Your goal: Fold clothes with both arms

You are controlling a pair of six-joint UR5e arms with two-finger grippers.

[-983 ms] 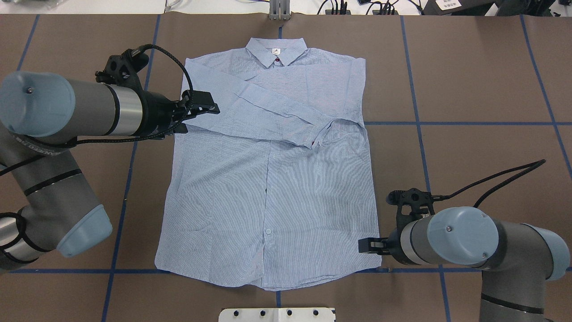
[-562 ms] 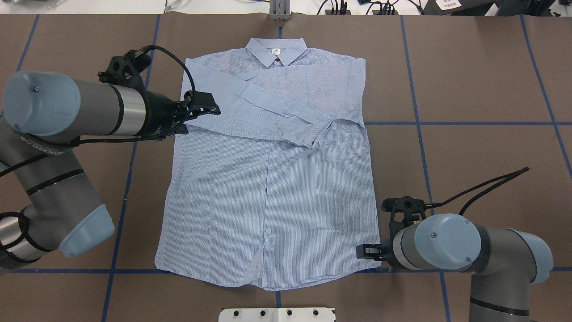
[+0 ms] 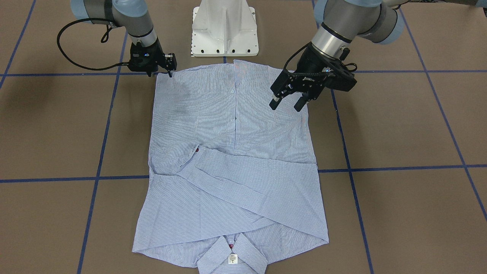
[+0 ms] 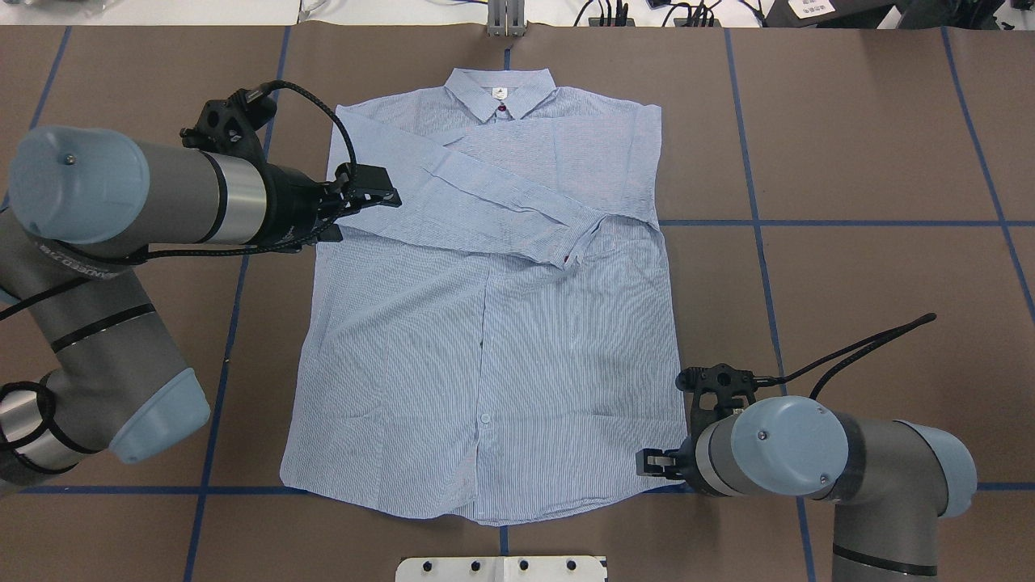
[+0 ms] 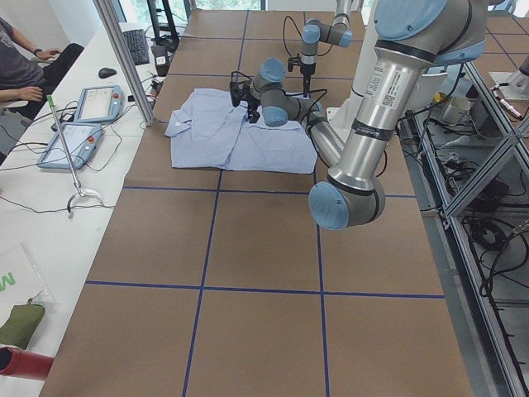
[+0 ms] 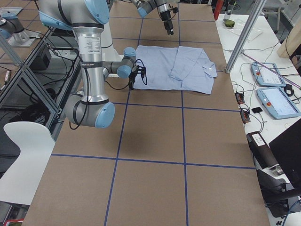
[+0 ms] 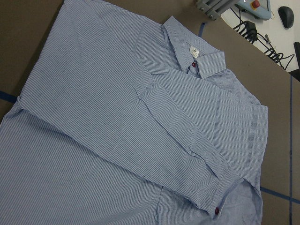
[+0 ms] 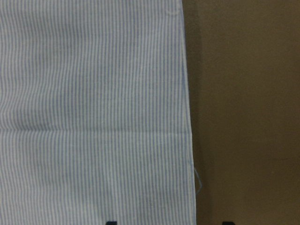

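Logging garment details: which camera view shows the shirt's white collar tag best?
Exterior front-facing: the collar tag lies near that view's bottom edge, face-on. The left wrist view shows it tilted; the overhead, a small white patch. Side views are too distant; the right wrist view sees only the shirt edge.

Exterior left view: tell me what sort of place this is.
Probably a robotics lab: a tape-gridded table under the left arm, a teach pendant on a side desk, and a person seated by a keyboard.
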